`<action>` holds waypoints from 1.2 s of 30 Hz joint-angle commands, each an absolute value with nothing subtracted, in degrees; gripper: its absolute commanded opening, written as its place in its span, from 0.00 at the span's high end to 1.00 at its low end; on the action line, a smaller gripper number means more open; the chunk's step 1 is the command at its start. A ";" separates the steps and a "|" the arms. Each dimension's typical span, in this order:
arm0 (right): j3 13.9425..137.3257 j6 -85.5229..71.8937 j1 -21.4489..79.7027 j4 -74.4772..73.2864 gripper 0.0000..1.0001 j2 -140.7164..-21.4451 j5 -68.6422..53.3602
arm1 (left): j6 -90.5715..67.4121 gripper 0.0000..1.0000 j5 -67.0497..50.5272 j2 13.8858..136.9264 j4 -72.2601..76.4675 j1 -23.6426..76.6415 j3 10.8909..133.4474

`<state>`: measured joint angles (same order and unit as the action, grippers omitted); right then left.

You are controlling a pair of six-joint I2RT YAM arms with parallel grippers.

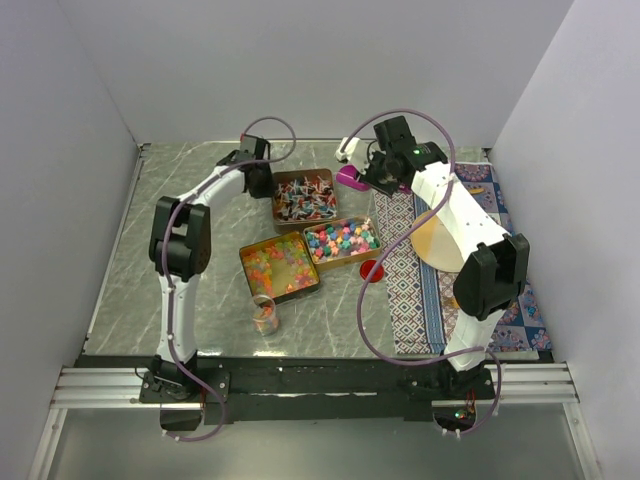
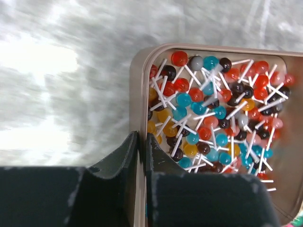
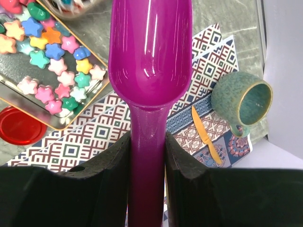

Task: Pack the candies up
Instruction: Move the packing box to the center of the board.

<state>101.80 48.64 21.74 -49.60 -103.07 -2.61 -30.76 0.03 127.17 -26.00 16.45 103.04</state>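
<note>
Three open tins hold the candies: small lollipops on white sticks [image 2: 213,109] in the far tin [image 1: 305,197], star-shaped sweets [image 3: 52,71] in the right tin [image 1: 342,240], and orange-yellow jelly bits in the near tin [image 1: 280,265]. My left gripper [image 2: 142,146] is shut on the left wall [image 2: 137,94] of the lollipop tin, one finger outside and one inside. My right gripper [image 3: 147,156] is shut on the handle of the purple scoop [image 3: 150,61]. The scoop's empty bowl hangs to the right of the lollipop tin, behind the star tin.
A clear cup [image 1: 264,312] with a few candies stands near the front, left of centre. A flat red lid [image 3: 19,125] lies beside the star tin. On the patterned mat [image 3: 80,146] at right sit a green mug [image 3: 244,97], an orange knife [image 3: 206,135] and a yellowish plate [image 1: 437,240].
</note>
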 commanded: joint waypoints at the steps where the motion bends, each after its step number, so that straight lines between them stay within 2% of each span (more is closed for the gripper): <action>1: 103.97 47.55 21.44 -49.75 1.00 -101.16 -3.60 | -27.78 0.89 1.32 127.27 -25.58 12.66 104.68; 4: 104.76 47.37 21.71 -50.10 1.00 -101.95 -3.69 | -26.81 0.91 0.88 126.74 -25.84 11.61 103.19; 7: 105.55 48.07 22.50 -51.15 1.00 -102.48 -4.83 | -25.93 0.99 0.44 125.25 -26.19 10.99 100.20; 20: 114.95 52.64 26.98 -53.43 1.00 -110.47 -7.47 | -18.55 0.99 -1.23 119.45 -25.84 10.90 90.19; 25: 117.68 61.25 30.32 -54.93 1.00 -114.78 -6.33 | -16.18 0.99 -1.76 116.81 -23.91 10.90 86.32; 32: 117.51 77.05 35.42 -55.81 1.00 -118.12 1.48 | -14.94 0.99 -4.13 113.30 -21.80 11.86 82.53; 36: 122.51 82.35 35.68 -56.95 1.00 -121.72 4.39 | -15.73 0.99 -7.29 113.29 -21.88 12.13 82.79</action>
